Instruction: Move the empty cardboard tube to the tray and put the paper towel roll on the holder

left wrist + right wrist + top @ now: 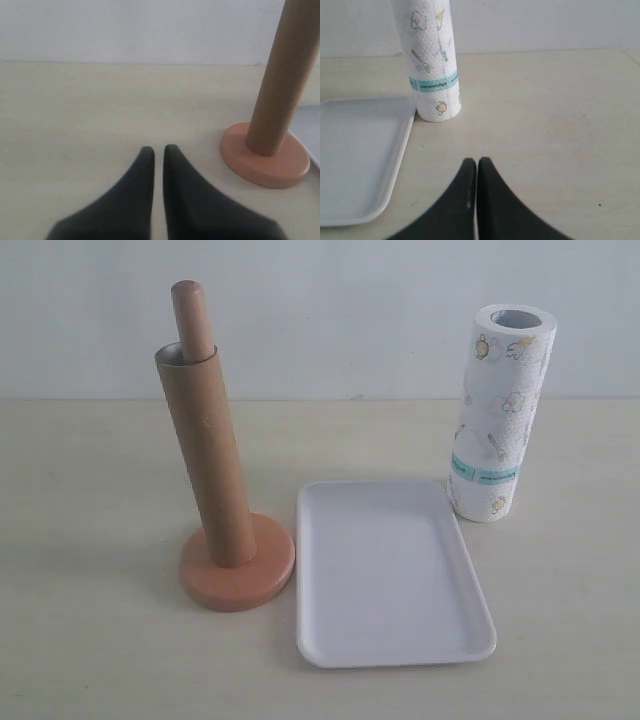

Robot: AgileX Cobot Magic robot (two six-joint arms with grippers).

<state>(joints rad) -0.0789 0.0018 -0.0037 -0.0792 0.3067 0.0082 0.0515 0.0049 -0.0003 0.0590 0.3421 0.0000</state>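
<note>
The empty cardboard tube (207, 455) stands upright, slipped over the pole of the holder (238, 566); the pole's rounded top (189, 315) sticks out above it. The white tray (385, 575) lies flat beside the holder's disc base. Behind the tray's far right corner the paper towel roll (502, 410) stands upright. My left gripper (158, 150) is shut and holds nothing, well above the table, apart from the holder base (267, 160) and tube (282, 75). My right gripper (477, 162) is shut and empty, short of the roll (431, 60) and beside the tray (355, 160). Neither gripper shows in the exterior view.
A pale wooden table (90, 480) carries everything, with a plain white wall (350, 310) behind it. No other objects are in view.
</note>
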